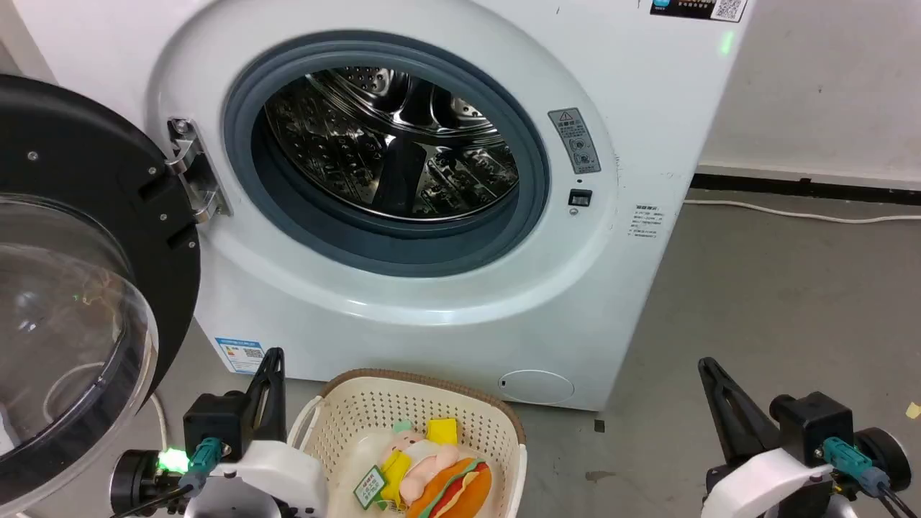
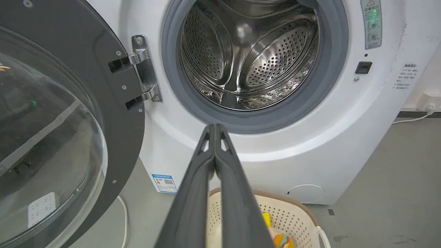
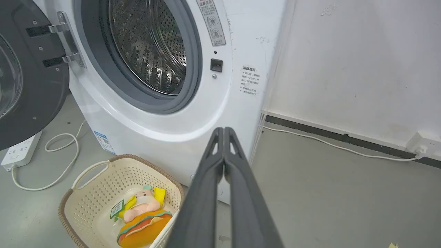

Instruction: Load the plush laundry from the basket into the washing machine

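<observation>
The door [image 1: 86, 144] of the washing machine [image 1: 446, 316] is hanging open at the far left near the left gripper [image 1: 274, 357], which is sitting closed and empty, so a wide swing is risking a knock on the clear dome [image 1: 65, 324]. The plush laundry [image 1: 432, 475] is lying piled in the basket [image 1: 403, 379] just before that machine, where a shallow pinch is risking a slip. The right gripper [image 1: 710, 365], also closed on nothing, is hovering well to the right.

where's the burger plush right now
In the head view the burger plush lies at bottom centre inside the basket, against the pale pink plush figure, just in front of the washing machine.
</observation>
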Controlling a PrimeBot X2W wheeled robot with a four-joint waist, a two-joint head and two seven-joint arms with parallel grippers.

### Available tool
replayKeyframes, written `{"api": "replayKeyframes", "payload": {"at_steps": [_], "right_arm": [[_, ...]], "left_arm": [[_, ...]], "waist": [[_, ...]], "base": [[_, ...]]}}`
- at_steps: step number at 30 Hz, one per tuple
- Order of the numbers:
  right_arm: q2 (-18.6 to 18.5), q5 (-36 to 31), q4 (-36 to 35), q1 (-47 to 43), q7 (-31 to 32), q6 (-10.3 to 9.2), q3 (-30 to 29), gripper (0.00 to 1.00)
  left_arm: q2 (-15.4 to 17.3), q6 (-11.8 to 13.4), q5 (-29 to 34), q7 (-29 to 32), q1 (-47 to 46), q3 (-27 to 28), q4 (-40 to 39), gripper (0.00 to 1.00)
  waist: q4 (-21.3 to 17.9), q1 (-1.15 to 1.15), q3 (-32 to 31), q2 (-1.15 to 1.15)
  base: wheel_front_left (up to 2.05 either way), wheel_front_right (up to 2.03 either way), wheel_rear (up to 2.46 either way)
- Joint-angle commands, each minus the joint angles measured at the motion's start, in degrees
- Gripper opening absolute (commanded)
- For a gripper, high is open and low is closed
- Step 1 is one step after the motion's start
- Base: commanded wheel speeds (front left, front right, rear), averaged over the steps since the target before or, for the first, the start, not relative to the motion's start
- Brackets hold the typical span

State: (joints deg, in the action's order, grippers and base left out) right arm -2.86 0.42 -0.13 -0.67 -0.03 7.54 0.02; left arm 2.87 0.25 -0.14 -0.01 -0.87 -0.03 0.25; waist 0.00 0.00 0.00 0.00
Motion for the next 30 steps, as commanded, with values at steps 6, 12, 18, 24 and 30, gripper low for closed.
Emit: {"api": "replayKeyframes", "payload": {"at_steps": [6, 12, 18, 24, 30], "right_arm": [[-0.01, -0.42, 0.13, 0.67, 0.03, -0.05, -0.02, 0.00], [-0.01, -0.42, 0.13, 0.67, 0.03, -0.05, -0.02, 0.00], [-0.01, -0.42, 0.13, 0.67, 0.03, -0.05, -0.02, 0.00], [0.00, 0.03, -0.01, -0.01, 0.00, 0.00, 0.02, 1.00], [0.00, 0.79, -0.19, -0.15, -0.56, 0.00, -0.18, 1.00]], "left_arm": [[0.00, -0.25, 0.14, 0.01, 0.87, 0.03, -0.25, 0.00], [0.00, -0.25, 0.14, 0.01, 0.87, 0.03, -0.25, 0.00], [0.00, -0.25, 0.14, 0.01, 0.87, 0.03, -0.25, 0.00], [0.00, 0.01, 0.00, 0.00, -0.01, 0.01, 0.01, 1.00], [0.00, 0.18, -0.13, -0.56, 0.03, -0.48, -0.17, 1.00]], "waist": [[0.00, 0.00, 0.00, 0.00], [0.00, 0.00, 0.00, 0.00], [0.00, 0.00, 0.00, 0.00], [0.00, 0.00, 0.00, 0.00], [-0.07, 0.00, 0.19, 0.00]], "base": [[0.00, 0.00, 0.00], [0.00, 0.00, 0.00], [0.00, 0.00, 0.00], [0.00, 0.00, 0.00], [0.00, 0.00, 0.00]]}}
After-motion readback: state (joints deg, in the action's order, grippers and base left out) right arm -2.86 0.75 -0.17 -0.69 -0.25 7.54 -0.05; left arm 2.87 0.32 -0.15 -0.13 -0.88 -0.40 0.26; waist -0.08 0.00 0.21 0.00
